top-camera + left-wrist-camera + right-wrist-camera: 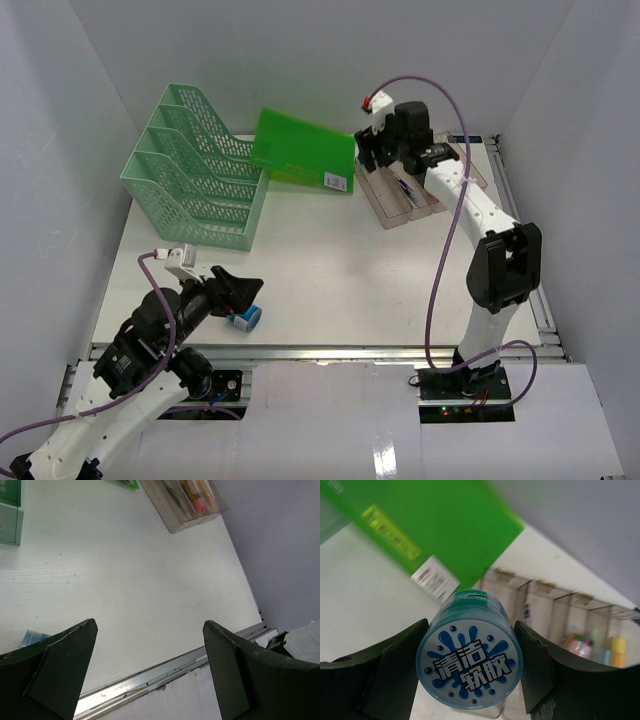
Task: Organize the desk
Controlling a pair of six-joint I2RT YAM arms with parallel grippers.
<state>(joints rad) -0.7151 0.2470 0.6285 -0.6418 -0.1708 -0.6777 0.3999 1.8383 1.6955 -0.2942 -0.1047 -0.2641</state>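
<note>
The white tabletop (pixel 330 270) fills the scene, with metal rails at its edges. At the far right, the right gripper (pixel 470 623) clamps a round blue tub (pixel 470 655) with a splash label, just by a clear tray (pixel 415 195) and a green folder (pixel 305 150). At the near left, the left gripper (pixel 150 627) hangs wide open beside a small blue container (pixel 245 318). A mint-green file rack (pixel 195 165) stands at the far left.
</note>
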